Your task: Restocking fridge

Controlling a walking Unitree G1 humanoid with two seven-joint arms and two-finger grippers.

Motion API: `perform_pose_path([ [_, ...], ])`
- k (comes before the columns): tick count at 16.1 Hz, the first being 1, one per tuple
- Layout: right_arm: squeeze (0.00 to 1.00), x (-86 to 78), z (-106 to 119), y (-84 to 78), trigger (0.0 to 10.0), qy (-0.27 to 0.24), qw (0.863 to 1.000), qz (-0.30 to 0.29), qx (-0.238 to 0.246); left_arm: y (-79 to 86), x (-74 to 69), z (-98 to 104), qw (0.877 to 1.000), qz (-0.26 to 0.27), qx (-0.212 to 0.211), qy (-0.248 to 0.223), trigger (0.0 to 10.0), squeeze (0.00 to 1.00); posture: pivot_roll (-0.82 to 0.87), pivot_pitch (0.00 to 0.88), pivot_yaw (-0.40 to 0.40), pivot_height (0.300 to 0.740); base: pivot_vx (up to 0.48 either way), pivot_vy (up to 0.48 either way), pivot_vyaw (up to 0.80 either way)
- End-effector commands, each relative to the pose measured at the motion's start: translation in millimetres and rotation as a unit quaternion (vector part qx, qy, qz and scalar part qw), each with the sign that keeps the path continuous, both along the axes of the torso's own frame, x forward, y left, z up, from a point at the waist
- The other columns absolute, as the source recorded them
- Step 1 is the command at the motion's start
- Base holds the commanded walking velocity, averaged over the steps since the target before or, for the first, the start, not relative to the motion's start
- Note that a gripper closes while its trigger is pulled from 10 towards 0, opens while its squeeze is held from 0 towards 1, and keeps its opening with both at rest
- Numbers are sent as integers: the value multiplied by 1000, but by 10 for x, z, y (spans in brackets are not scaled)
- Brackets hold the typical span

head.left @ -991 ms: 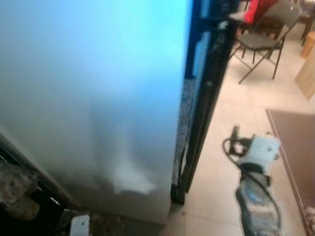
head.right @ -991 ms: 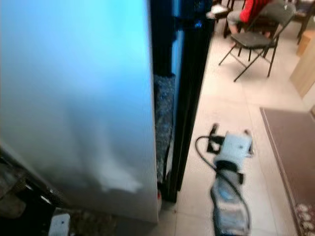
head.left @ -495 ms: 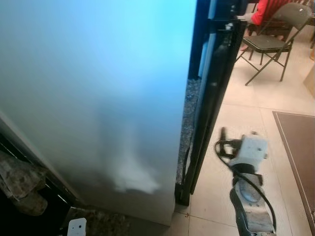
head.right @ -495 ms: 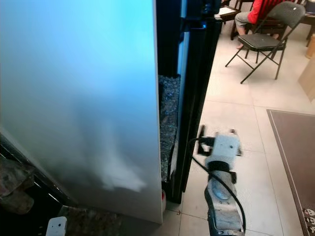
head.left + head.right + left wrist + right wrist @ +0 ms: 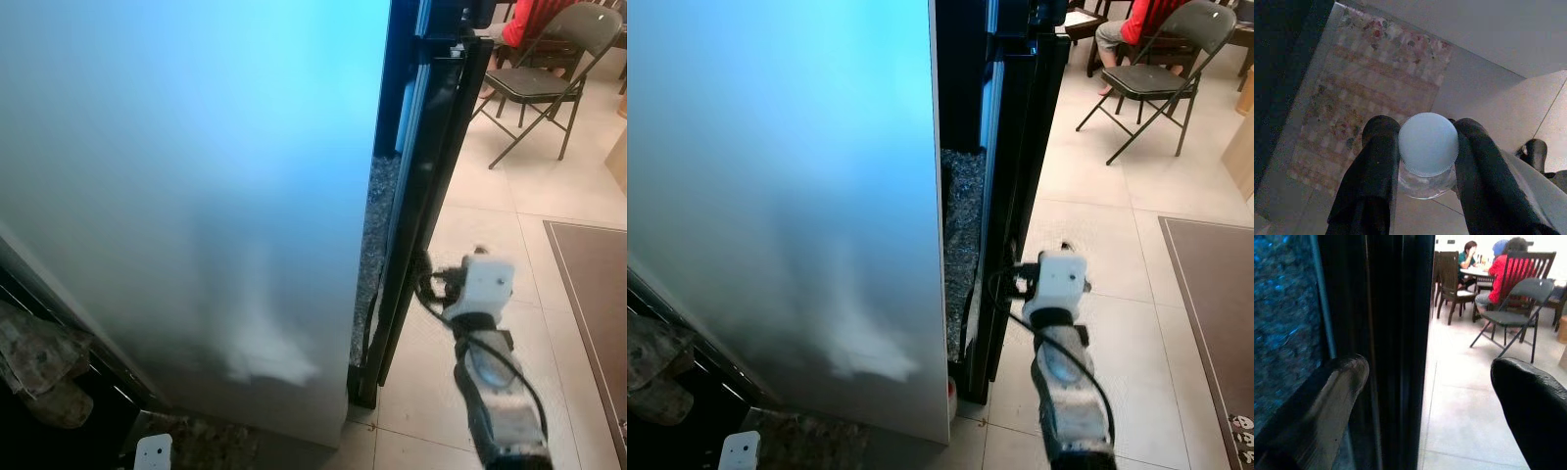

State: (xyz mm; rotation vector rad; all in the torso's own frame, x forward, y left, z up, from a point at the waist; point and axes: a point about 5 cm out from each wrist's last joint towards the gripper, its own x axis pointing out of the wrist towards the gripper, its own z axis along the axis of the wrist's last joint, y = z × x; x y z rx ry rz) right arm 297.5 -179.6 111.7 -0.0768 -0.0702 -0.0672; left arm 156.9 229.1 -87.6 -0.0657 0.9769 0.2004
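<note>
The fridge's wide pale panel (image 5: 196,196) fills the left of the head views, with its black door edge (image 5: 431,176) standing upright beside it. My right gripper (image 5: 424,282) reaches low to that black edge. In the right wrist view the right gripper (image 5: 1430,367) is open, one finger (image 5: 1327,396) on the fridge side of the black edge (image 5: 1396,333) and the other finger (image 5: 1533,401) on the room side. My left gripper (image 5: 1425,128) is shut on a clear bottle (image 5: 1426,178) with a pale blue cap (image 5: 1428,144), held above the floor.
A grey folding chair (image 5: 534,83) and a seated person in red (image 5: 1136,20) are at the back right, by a table with more people (image 5: 1469,254). A brown rug (image 5: 593,294) lies on the tiled floor at right. A patterned mat (image 5: 1366,98) lies below the bottle.
My right arm has moved left and forward until its gripper is at the black door edge. The camera has shifted slightly.
</note>
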Motion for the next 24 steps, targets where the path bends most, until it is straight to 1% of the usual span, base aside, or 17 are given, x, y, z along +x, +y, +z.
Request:
perform_pose_path([
  [1, 0, 40, 15, 5, 10000, 1, 1000, 7, -3, 26, -36, -11, 1000, -4, 5, 11, 10000, 0, -166, 0, 69, 740, 0, 0, 0],
  [2, 0, 75, 38, 17, 10000, -2, 1000, 15, 0, 27, -35, -10, 1000, -4, 6, 11, 10000, 0, -168, 0, 71, 740, 0, 0, 0],
  [5, 0, 206, 146, 92, 10000, -18, 999, 45, -11, 22, -28, -9, 1000, -4, 5, 9, 10000, 0, -167, 0, 69, 740, 0, 0, 0],
  [11, 0, 347, 241, 203, 10000, -28, 996, 87, -15, 13, -25, -10, 1000, -4, 4, 9, 10000, 0, -160, 0, 66, 740, 0, 0, 0],
  [16, 0, 488, 347, 265, 10000, -40, 994, 98, -19, 12, -21, -8, 1000, -2, 3, 9, 10000, 0, -158, 0, 67, 740, 0, 0, 0],
  [21, 0, 560, 393, 411, 10000, -49, 992, 119, -18, 5, -20, -10, 1000, -1, 3, 9, 10000, 0, -151, 0, 65, 740, 0, 0, 0],
  [22, 0, 570, 415, 415, 10000, -56, 992, 115, -22, 3, -21, -11, 1000, -1, 3, 8, 10000, 0, -152, 0, 64, 740, 0, 0, 0],
  [24, 0, 560, 432, 369, 10000, -66, 993, 90, -28, 0, -24, -13, 1000, 0, 2, 9, 10000, 0, -154, 0, 63, 740, 0, 0, 0],
])
